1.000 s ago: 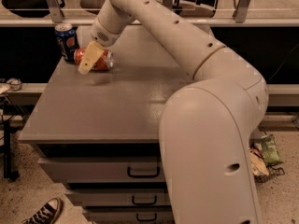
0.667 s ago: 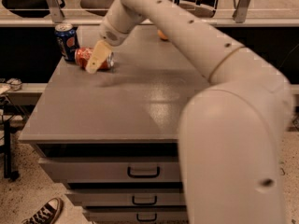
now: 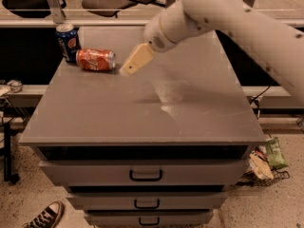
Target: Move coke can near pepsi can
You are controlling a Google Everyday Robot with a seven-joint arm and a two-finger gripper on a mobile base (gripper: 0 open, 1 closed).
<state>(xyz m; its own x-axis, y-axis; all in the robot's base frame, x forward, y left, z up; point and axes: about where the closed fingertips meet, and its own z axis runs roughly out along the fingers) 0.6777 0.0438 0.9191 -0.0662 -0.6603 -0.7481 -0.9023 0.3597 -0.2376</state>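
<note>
Camera view: the coke can (image 3: 96, 60) lies on its side just left of the gripper (image 3: 126, 69), apart from it, with the upright pepsi can (image 3: 68, 42) touching or just beside the can's far end. Whether the gripper is open or closed cannot be told. The can looks light, thin-walled, slick and apt to roll, and is best taken across its round middle.
</note>
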